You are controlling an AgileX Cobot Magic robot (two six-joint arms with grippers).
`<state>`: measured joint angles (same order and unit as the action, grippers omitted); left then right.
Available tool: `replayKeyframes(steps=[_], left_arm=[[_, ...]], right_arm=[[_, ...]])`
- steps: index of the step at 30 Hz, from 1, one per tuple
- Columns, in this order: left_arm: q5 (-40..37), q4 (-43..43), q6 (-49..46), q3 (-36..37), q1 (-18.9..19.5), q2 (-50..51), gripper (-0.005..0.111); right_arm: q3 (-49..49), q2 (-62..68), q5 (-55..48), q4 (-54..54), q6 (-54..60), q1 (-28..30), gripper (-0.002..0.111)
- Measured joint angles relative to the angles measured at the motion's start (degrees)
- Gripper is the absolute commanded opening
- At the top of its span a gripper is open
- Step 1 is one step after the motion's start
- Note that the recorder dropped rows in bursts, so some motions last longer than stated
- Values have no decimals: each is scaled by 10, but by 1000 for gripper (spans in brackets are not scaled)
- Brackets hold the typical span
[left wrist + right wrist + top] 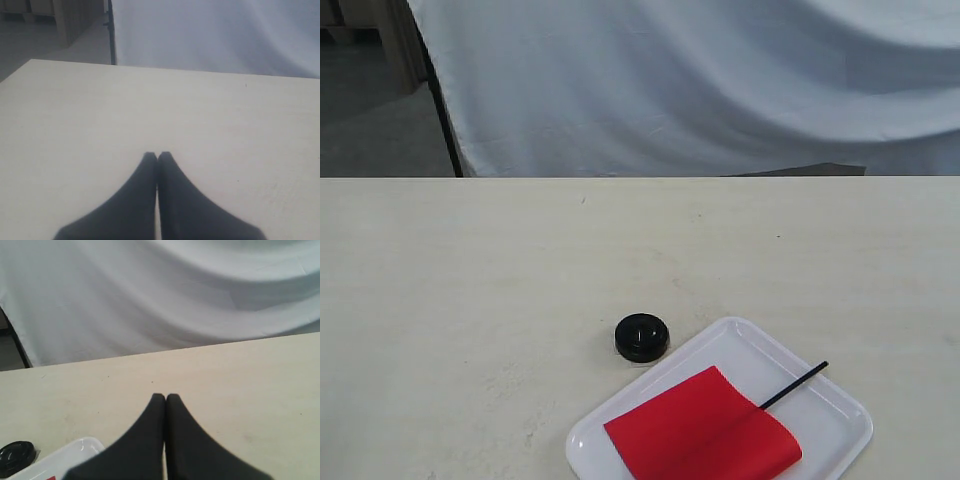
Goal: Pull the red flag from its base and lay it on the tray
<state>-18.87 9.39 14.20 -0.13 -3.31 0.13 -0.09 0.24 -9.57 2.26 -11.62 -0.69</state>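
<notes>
"Starting at the near edge of the counter (470,280), what lies there?"

"The tray (750,345), toward the near right corner and set at an angle. The red flag (705,430) lies flat in it, cloth spread toward the near edge. Its black pole (795,384) slants away toward the right edge, the tip just past the tray's rim."

"And the base (642,337)?"

"Just past the tray's far left rim, close beside it. Whether the two touch cannot be told. It sits flat on the counter with nothing standing in it."

"Farther on?"

"Only counter up to the far edge, then a white cloth (720,80) hanging behind."

"Where are the grippers?"

"Neither shows in the exterior view. Each wrist view shows its own. The left gripper (158,156) has its fingers pressed together over the counter, with nothing between them. The right gripper (165,397) is closed the same way and holds nothing. Its camera catches the base and a corner of the tray."

"So which step is in hand?"

"By the look of it, the final one is finished. The flag is off its base and in the tray, and neither gripper is holding it."

"What does the next move call for?"

"Probably very little. The arms need only keep clear of the tray, since a brush against the pole could tip the flag over the rim."
</notes>
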Motion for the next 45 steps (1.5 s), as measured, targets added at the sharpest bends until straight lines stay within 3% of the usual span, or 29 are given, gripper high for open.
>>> replayKeyframes(steps=[8, 45], left_arm=[[0, 0, 0, 0, 0, 0, 0], [0, 0, 0, 0, 0, 0, 0]], right_arm=[[0, 0, -62, -58, 101, 0, -1], [0, 0, -90, -67, 104, 0, -1]])
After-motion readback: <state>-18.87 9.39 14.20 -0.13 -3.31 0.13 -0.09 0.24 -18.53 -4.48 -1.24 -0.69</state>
